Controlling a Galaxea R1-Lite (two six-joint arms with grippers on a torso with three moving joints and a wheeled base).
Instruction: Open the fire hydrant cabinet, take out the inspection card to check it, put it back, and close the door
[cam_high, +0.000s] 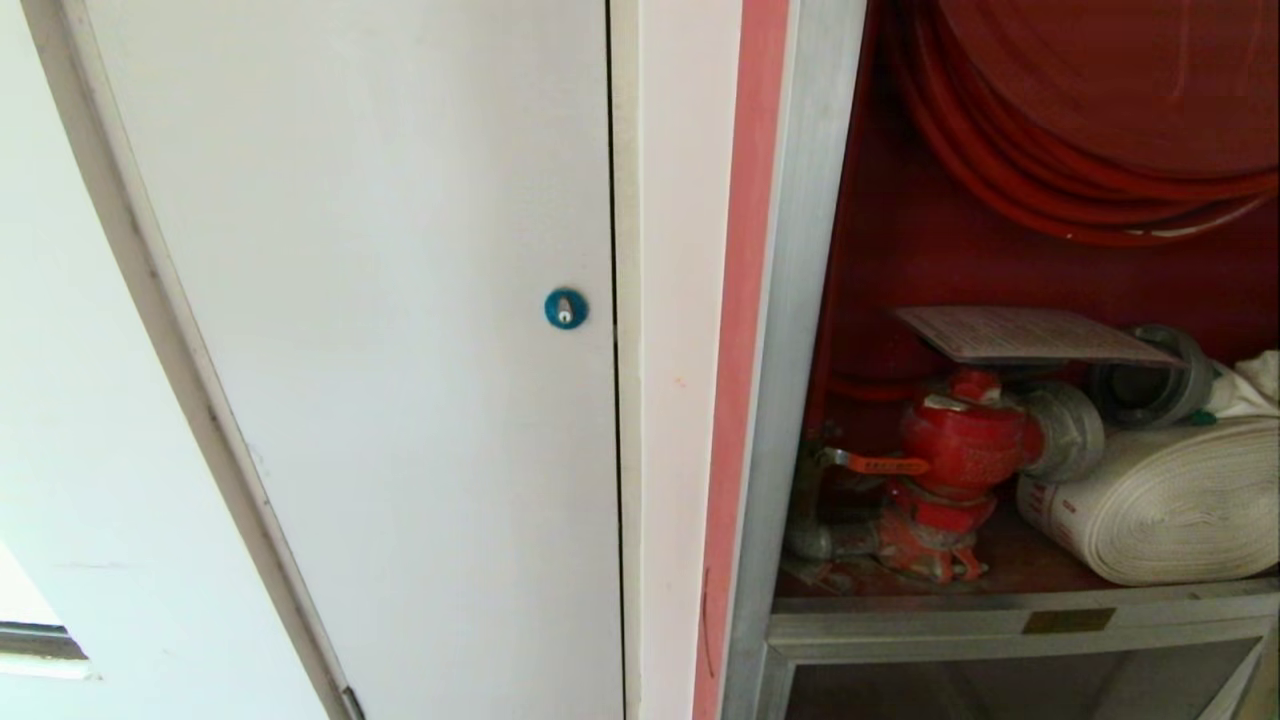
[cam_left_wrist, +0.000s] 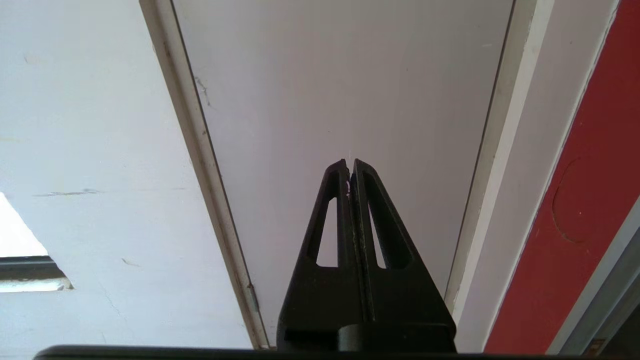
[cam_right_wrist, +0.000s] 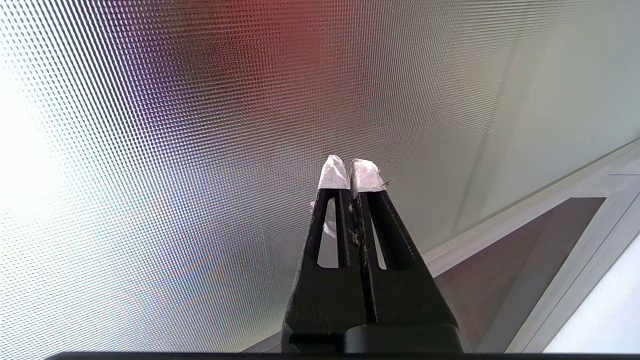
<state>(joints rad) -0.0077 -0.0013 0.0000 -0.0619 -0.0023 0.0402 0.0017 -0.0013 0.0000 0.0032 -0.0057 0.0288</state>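
The fire hydrant cabinet (cam_high: 790, 330) has a brushed metal frame; the inspection card (cam_high: 1030, 335) looks like matt paper; the rolled hose (cam_high: 1170, 500) is woven cloth; the white door (cam_high: 400, 350) is smooth, painted.

We cannot see our arms from the head view. Our left gripper (cam_left_wrist: 350, 165) shows only in the left wrist view. Its two black fingers (cam_left_wrist: 336, 210) are pressed together all the way to the tips, and nothing is between them. Our right gripper (cam_right_wrist: 351, 172) shows only in the right wrist view. Its black fingers are pressed together too, and nothing is between them. Each of those fingertips (cam_right_wrist: 333, 174) has a bit of white tape wrapped on it. Both grippers point straight out from their wrists.
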